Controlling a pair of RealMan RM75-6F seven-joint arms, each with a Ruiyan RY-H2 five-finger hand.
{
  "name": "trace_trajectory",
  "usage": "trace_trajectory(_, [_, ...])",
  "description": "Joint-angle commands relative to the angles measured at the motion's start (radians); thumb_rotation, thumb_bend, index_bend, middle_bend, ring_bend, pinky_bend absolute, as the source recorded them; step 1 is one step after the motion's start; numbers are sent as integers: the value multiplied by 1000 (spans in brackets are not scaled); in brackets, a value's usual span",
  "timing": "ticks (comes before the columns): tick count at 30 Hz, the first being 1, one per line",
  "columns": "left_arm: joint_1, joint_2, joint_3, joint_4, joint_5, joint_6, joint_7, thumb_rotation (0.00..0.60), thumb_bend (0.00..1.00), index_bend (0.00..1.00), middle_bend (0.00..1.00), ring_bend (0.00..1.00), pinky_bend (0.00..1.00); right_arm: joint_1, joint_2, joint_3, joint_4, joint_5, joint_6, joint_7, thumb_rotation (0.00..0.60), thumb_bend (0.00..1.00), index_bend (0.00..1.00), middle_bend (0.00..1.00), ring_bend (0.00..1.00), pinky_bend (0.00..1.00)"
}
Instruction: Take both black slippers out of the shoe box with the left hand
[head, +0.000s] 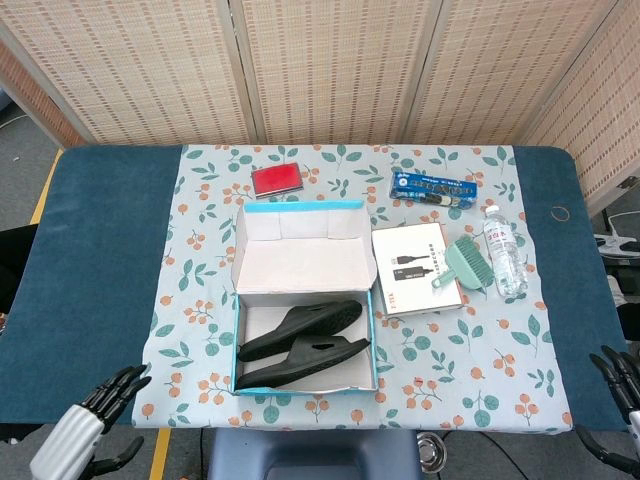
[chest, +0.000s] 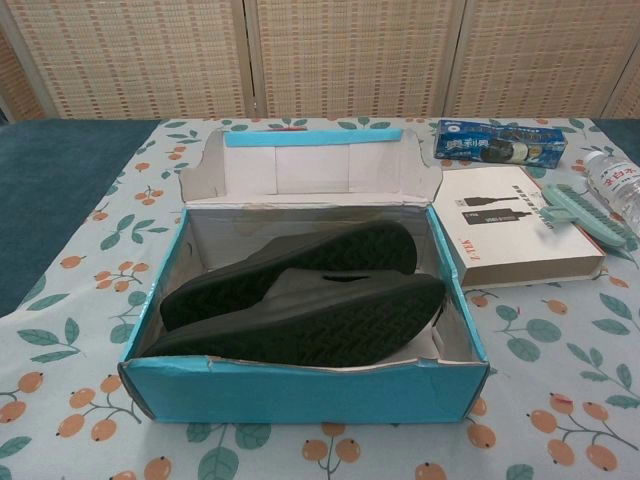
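Two black slippers (head: 302, 344) (chest: 300, 290) lie side by side in the open blue shoe box (head: 243, 300) (chest: 300, 392), its lid folded back. My left hand (head: 110, 405) hovers at the table's near left corner, fingers spread and empty, well left of the box. My right hand (head: 618, 375) shows at the bottom right edge, fingers apart, holding nothing. Neither hand appears in the chest view.
Right of the box lie a white box (head: 415, 268) with a green brush (head: 462, 262) on it, a water bottle (head: 504, 250) and a blue cookie pack (head: 433, 187). A red case (head: 276, 179) sits behind the box. The floral cloth (head: 190, 250) covers the blue table (head: 100, 250).
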Motion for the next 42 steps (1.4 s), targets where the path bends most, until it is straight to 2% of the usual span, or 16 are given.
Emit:
trace_trajectory(1, [-113, 4, -36, -202, -31, -185, 88, 600, 375, 0, 4, 0, 210, 8, -3, 1, -8, 8, -20, -18, 456, 217, 0, 0, 0, 0])
trace_trajectory(6, [-210, -46, -137, -349, -207, -386, 229, 600, 374, 0, 6, 0, 209, 6, -10, 6, -11, 9, -13, -41, 457, 217, 0, 0, 0, 0])
trace_trajectory(12, [-304, -179, -266, -430, -416, -509, 387, 600, 374, 0, 43, 26, 229, 3, -21, 11, -18, 16, -15, -80, 456, 217, 0, 0, 0, 0])
trace_trajectory(15, [-365, -255, -340, -422, -530, -551, 506, 600, 376, 6, 66, 49, 257, 6, -30, 10, -24, 14, -28, -106, 456, 217, 0, 0, 0, 0])
trace_trajectory(20, [-449, -354, -417, -346, -728, -590, 595, 600, 375, 30, 86, 57, 258, 16, -38, 20, -34, 44, -57, -133, 456, 217, 0, 0, 0, 0])
trace_trajectory(26, [-517, -447, -452, -233, -811, -589, 629, 600, 348, 149, 167, 107, 276, 26, -42, 34, -41, 88, -83, -147, 457, 217, 0, 0, 0, 0])
trace_trajectory(32, [-575, -492, -450, -179, -900, -606, 675, 600, 331, 153, 202, 128, 320, 31, -42, 40, -45, 108, -93, -148, 456, 217, 0, 0, 0, 0])
trace_trajectory(42, [-638, -536, -453, -143, -1042, -577, 753, 600, 313, 158, 215, 161, 378, 34, -38, 39, -43, 109, -95, -136, 456, 217, 0, 0, 0, 0])
